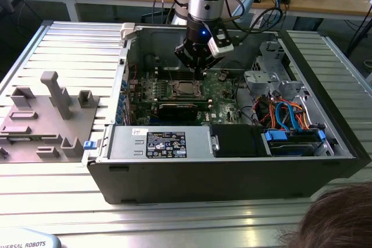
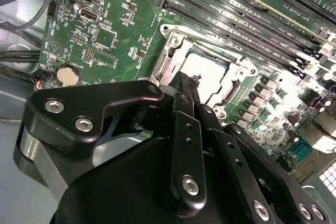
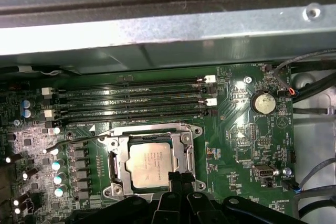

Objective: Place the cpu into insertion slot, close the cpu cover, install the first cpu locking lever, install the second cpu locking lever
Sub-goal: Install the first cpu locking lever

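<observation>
1. First wrist view: the gripper has its fingers pinched together with nothing between them, tips at the edge of the cpu cover.
2. The cpu sits in the insertion slot, cover lying flat over it.
3. Further out there's the green board, and the exterior view shows the open computer case around it.

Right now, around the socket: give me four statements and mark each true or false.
1. The silver-grey square cpu sits in the metal-rimmed square socket. True.
2. The thin silvery cover frame stands upright, open. False: it lies flat over the socket, framing the cpu.
3. The black hand hangs over a blue-cabled drive bay. False: it is at the socket's edge, above the green circuit board.
4. A round silver coin cell sits on the board. True.
</observation>
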Robot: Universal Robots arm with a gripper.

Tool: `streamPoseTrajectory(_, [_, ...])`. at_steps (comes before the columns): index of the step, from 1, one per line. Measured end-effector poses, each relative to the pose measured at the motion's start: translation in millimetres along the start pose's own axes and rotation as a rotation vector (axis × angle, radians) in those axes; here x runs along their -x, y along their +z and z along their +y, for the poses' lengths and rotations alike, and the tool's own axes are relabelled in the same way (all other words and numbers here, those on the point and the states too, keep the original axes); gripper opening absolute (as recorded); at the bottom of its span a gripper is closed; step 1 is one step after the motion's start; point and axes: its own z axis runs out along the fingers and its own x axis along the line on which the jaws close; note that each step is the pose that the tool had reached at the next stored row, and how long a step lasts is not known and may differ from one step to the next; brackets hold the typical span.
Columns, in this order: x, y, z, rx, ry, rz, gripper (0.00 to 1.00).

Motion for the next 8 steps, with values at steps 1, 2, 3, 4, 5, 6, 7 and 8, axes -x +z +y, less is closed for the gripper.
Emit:
streamPoseTrajectory(1, [0.0,0.0,0.0,0.0,-0.001,-0.0001,0.11])
streamPoseTrajectory(2, [0.0,0.0,0.0,0.0,-0.002,-0.0001,0.11])
streamPoseTrajectory(3, [0.0,0.0,0.0,0.0,-0.003,-0.0002,0.11])
streamPoseTrajectory(4, [0.0,0.0,0.0,0.0001,-0.004,-0.0003,0.11])
streamPoseTrajectory(5, [0.0,0.0,0.0,0.0001,-0.005,-0.0003,0.11])
streamPoseTrajectory(6, [0.0,0.0,0.0,0.0001,-0.006,-0.0004,0.11])
streamPoseTrajectory(7, [0.0,0.0,0.0,0.0001,-0.007,-0.0004,0.11])
streamPoseTrajectory(8, [0.0,0.0,0.0,0.0001,-0.008,-0.0004,0.11])
